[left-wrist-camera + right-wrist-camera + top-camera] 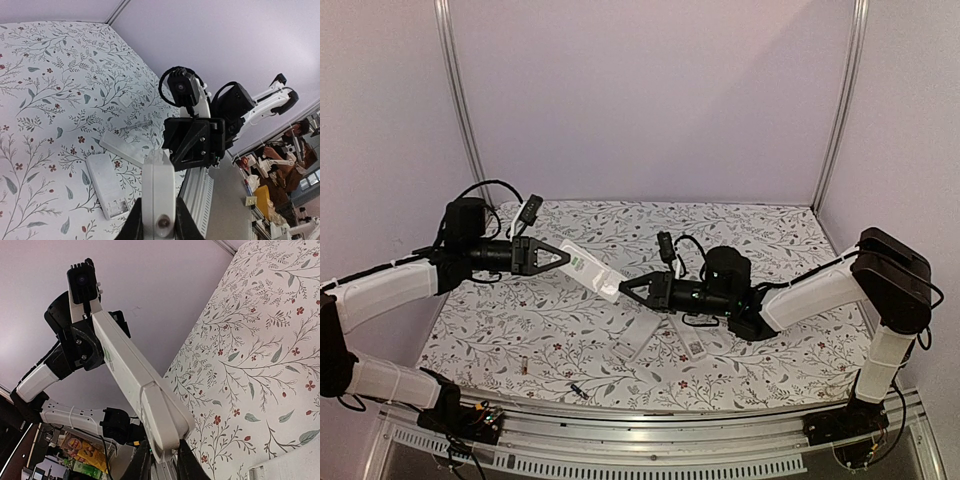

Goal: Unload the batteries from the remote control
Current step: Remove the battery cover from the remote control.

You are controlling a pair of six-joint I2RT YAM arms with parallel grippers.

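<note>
Remote (592, 270) hangs over the middle of the tabletop (770, 250), left fingers (555, 256) clamped on one end and right fingers part open around the other, while two batteries (578, 390) lie loose by the near edge (compartment not visible), so unloading looks partly done.

A thin grey pen-like metal tool (134, 125) lies on the white floral-patterned tablecloth (770, 235), enclosed by plain lilac walls (650, 100) and aluminium corner posts (460, 100).
</note>
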